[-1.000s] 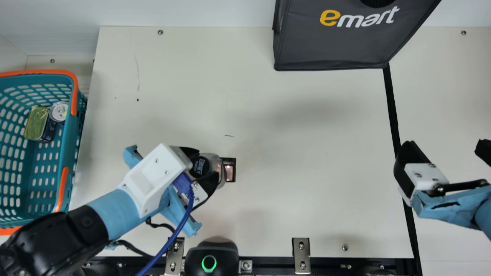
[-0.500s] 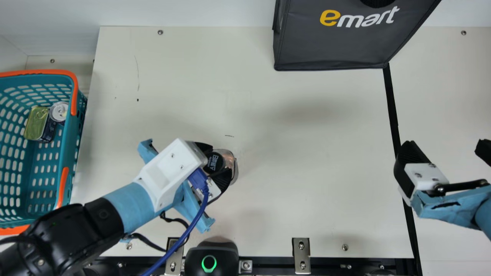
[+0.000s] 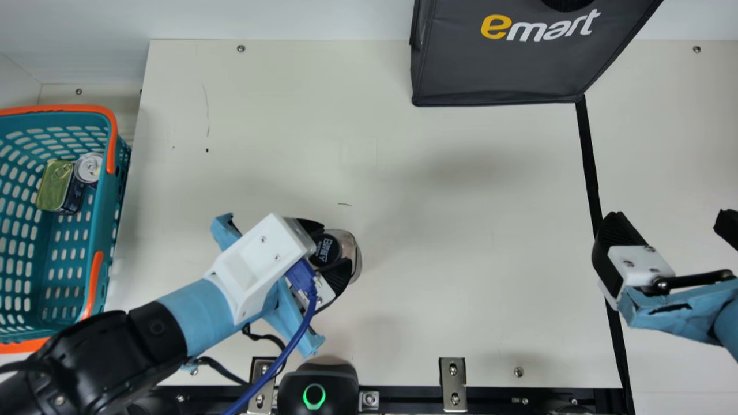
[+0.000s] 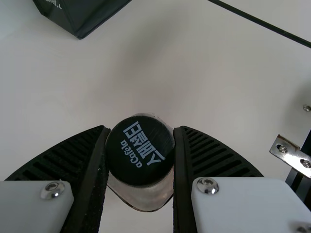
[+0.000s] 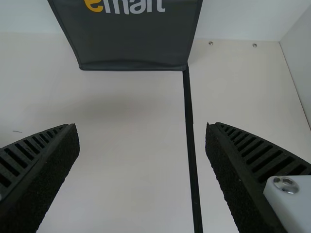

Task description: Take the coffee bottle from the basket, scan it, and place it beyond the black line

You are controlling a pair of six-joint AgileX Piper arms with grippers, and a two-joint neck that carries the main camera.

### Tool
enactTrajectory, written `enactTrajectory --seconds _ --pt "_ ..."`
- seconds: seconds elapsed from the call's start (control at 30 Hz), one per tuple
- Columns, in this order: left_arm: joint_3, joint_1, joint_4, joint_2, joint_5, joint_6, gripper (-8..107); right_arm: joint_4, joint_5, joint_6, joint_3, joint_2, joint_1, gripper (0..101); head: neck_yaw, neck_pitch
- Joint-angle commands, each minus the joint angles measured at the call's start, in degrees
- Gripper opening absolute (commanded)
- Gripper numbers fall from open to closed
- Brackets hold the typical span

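Left tool (image 3: 336, 246) gripping one bottle (image 4: 140, 150), two cans (image 3: 55, 185) in one basket (image 3: 107, 222)

1 edge of the main view cuts off the basket (image 3: 106, 207); another (the top) cuts off the dark bag (image 3: 499, 66).

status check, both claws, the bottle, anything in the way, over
Left claw shut on coffee bottle, cap up. Bottle short of black line. Right claw open at the line, possibly in the way.
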Motion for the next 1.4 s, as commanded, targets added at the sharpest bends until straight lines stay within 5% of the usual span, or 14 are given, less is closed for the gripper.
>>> enactTrajectory --seconds 0.0,0.53,1.37 --pt "-0.1 -0.2 0.0 -0.2 0.3 -0.1 10 0.0 0.0 0.0 0.0 0.0 0.0 91 0.1 -1.6" --pt "-0.6 0.1 -0.6 -1.9 2.3 0.8 10 0.0 0.0 0.0 0.0 0.0 0.0 91 0.1 -1.6" --pt "6.3 2.3 -1.1 1.3 -5.4 2.7 10 0.0 0.0 0.0 0.0 0.0 0.0 91 0.1 -1.6"
